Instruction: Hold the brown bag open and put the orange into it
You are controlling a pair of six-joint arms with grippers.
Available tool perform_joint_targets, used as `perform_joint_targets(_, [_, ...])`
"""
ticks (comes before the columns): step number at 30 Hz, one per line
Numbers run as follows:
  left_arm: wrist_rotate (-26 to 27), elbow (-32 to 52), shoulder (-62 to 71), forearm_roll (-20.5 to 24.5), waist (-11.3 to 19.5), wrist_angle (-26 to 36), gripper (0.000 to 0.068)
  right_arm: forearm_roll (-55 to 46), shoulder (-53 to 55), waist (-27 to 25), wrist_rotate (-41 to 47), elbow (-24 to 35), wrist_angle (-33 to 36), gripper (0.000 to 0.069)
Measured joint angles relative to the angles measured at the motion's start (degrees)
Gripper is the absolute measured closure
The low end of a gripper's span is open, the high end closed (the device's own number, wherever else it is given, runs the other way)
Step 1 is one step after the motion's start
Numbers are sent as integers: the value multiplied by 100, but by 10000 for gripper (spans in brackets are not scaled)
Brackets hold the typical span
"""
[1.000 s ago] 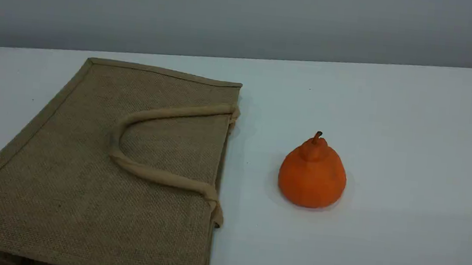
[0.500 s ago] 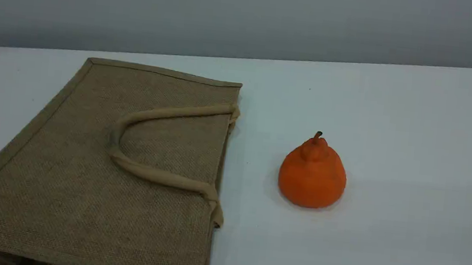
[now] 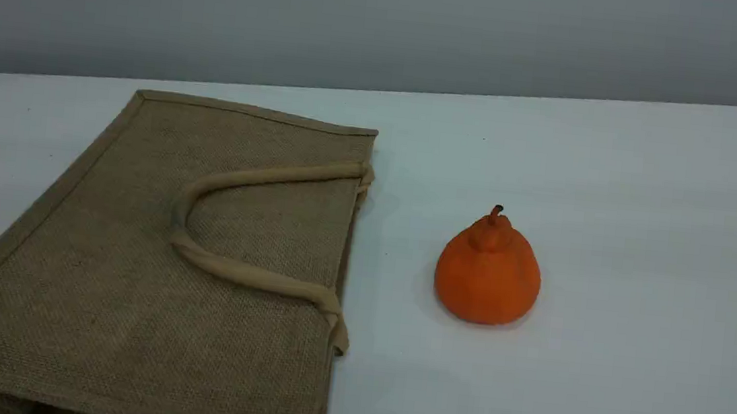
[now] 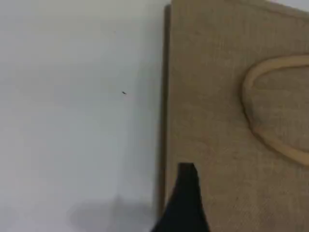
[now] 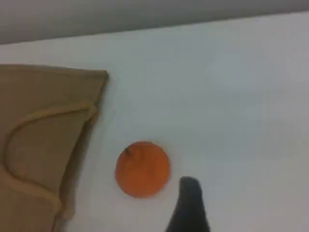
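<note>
The brown bag [image 3: 131, 279] lies flat on the white table at the left, its mouth edge facing right toward the orange. One beige handle [image 3: 234, 272] is folded back over its top face. The orange [image 3: 488, 272] stands upright, stem up, a short way right of the bag. Neither arm shows in the scene view. In the left wrist view, one dark fingertip [image 4: 186, 193] hovers over the bag [image 4: 227, 121] near its edge. In the right wrist view, one dark fingertip [image 5: 189, 203] hangs just right of the orange [image 5: 143, 168]. Nothing is held by either gripper.
The white table [image 3: 644, 227] runs wide to the right of the orange and ends at a grey wall behind. The bag reaches past the bottom left edge of the scene view. Faint shadows lie on the table near the front.
Bag and orange have not moved. Faint shadows have appeared on the table near the front edge of the scene view.
</note>
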Motion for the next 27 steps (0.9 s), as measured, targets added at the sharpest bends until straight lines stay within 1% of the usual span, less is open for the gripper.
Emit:
perform_joint_targets(3, [22, 0, 751, -275, 0, -418, 116, 338, 695, 5, -268, 0, -417, 201])
perform_joint_targets(7, [34, 0, 1559, -312, 0, -1033, 116, 910, 1584, 11, -658, 0, -1050, 201])
perform_joint_targets(9, [34, 0, 1972, -427, 0, -1357, 116, 1193, 2007, 11, -841, -26, -1312, 201])
perform_joint_targets(12, [121, -49, 2541, -491, -14, -1630, 116, 1552, 2543, 11, -1077, -173, -1465, 201])
perform_joint_targets(16, [224, -263, 3215, -537, -231, -1618, 116, 1778, 3109, 11, -1223, -436, -1459, 201])
perform_joint_targets(19, [224, -461, 3603, -633, -470, -1749, 116, 1809, 3392, 11, -1286, -583, -1459, 201])
perform_joint_targets(21, [224, -616, 3850, -633, -562, -1813, 116, 1830, 3507, 11, -1293, -644, -1482, 201])
perform_joint_targets(23, [219, -810, 4077, -627, -615, -1815, 116, 1850, 3583, 11, -1300, -657, -1529, 201])
perform_joint_targets(27, [219, -1239, 4592, -627, -621, -1820, 116, 1899, 3664, 11, -1356, -681, -1590, 201])
